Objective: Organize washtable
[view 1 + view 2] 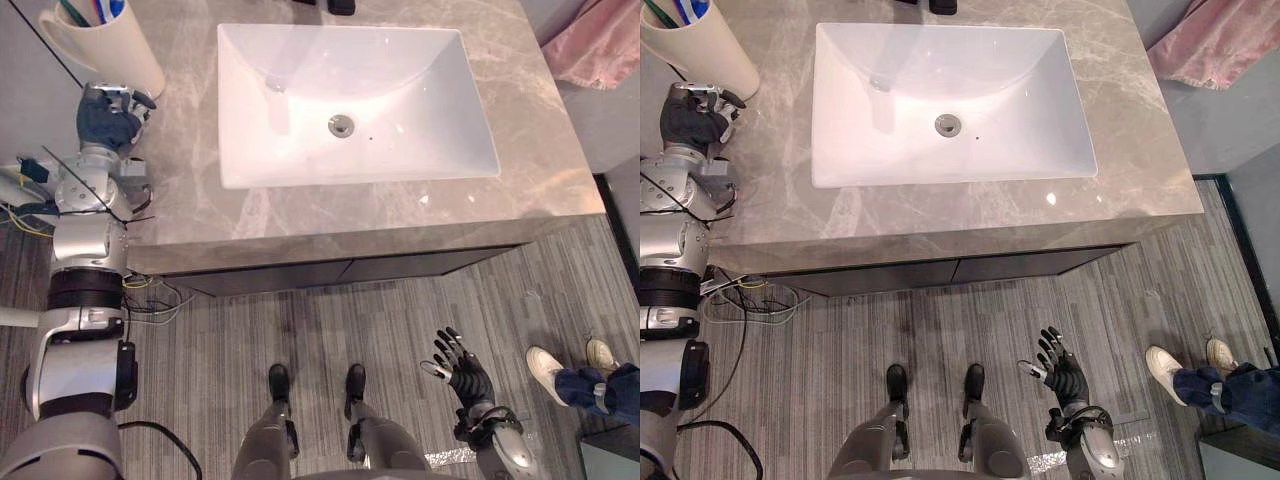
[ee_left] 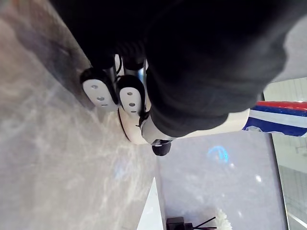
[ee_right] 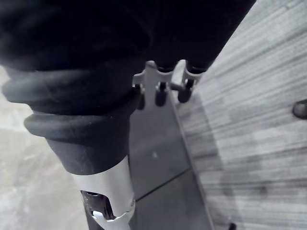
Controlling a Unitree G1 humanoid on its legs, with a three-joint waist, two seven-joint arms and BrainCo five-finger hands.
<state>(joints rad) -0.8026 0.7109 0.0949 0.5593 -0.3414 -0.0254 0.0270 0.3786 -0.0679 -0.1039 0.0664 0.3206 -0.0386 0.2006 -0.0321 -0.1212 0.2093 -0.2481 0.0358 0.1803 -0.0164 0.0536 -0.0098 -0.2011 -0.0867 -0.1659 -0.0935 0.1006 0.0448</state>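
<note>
Cup point(image 1: 100, 50), cream, holding toothbrushes point(image 1: 95, 10): stands at the far left corner of the worktop point(image 1: 185, 130); likely rigid, smooth, light and top-heavy, best taken round the mid-wall. Left hand point(image 1: 108, 115) just beside its base, closed, not holding it; right hand point(image 1: 462, 368) splayed, low over the floor. Sink point(image 1: 440, 110) is its nearest neighbour, to the right.

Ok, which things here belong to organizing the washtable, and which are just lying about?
Job: cream cup, toothbrushes standing in it, left hand beside the cup, countertop, sink.
Just there: pink cloth beyond the counter, a person's shoes on the floor, right hand hanging low.
</note>
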